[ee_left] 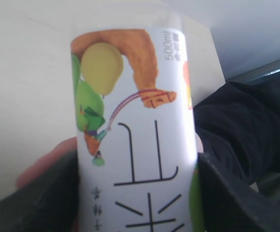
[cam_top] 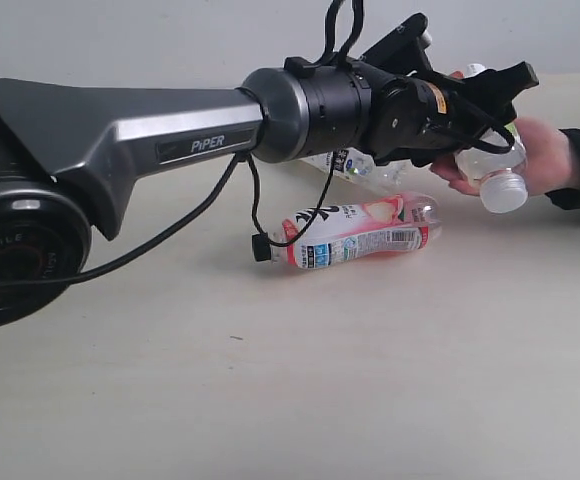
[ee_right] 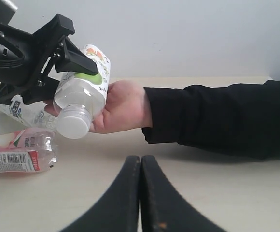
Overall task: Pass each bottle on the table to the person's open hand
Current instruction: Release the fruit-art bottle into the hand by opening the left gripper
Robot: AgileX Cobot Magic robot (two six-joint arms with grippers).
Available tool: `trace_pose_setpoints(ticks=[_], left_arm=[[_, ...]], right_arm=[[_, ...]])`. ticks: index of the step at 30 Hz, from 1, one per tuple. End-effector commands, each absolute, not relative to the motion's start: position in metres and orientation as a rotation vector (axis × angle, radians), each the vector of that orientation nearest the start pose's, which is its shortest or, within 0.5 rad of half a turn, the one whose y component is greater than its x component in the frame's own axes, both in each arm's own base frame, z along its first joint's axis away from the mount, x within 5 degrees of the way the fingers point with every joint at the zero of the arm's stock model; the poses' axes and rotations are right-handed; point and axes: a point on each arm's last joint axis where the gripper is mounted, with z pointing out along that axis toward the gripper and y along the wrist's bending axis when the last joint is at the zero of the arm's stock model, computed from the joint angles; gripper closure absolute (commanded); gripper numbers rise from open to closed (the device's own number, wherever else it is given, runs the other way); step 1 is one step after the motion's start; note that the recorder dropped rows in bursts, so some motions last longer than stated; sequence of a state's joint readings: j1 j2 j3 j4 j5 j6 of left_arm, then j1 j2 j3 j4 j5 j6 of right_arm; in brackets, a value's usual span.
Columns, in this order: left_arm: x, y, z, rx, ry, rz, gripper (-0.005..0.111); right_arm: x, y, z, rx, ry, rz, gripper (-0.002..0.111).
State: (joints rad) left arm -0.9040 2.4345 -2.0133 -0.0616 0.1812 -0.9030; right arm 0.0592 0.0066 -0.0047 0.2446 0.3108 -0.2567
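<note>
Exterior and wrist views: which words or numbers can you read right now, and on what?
"PiPER": on the grey metal arm link.
"500ml": on the white-labelled clear plastic bottle, beside large black characters cut off by the frame.
Too dim to read: raised letters on the dark round arm base.
Too small: print on the pink-labelled clear plastic bottle lying on the beige table.

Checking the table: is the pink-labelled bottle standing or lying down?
Lying down: the pink-labelled bottle rests on its side, lengthwise along the table.

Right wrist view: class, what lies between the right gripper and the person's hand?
Only bare table separates the right gripper from the person's hand, shown in the right wrist view.
</note>
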Motion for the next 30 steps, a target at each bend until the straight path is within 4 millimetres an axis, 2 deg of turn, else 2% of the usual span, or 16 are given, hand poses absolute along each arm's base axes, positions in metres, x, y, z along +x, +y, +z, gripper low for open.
trace_pose_setpoints(ticks=[1,5,7,12,22,30], left_arm=[[0.346,-0.444,0.171,-0.046,2.306,-1.074,0.044],[0.346,-0.443,0.171,0.013,2.306,-1.041,0.024],[0.345,-0.442,0.171,0.016,2.327,-1.025,0.019],[0.343,-0.440,0.177,0.080,2.335,-0.984,0.018],[0.335,-0.431,0.221,0.228,2.317,-0.918,0.018],[0.322,-0.416,0.252,0.439,2.354,-0.776,0.019]], right_arm=[[0.054,0.009,0.186,-0.127,1.780,0.080,0.108],[0.054,0.009,0.186,-0.127,1.780,0.080,0.108],[0.054,0.009,0.186,-0.127,1.780,0.080,0.108],[0.054,0.009,0.186,-0.127,1.780,0.080,0.108],[0.054,0.009,0.186,-0.127,1.780,0.080,0.108],[0.054,0.009,0.186,-0.127,1.780,0.080,0.108]])
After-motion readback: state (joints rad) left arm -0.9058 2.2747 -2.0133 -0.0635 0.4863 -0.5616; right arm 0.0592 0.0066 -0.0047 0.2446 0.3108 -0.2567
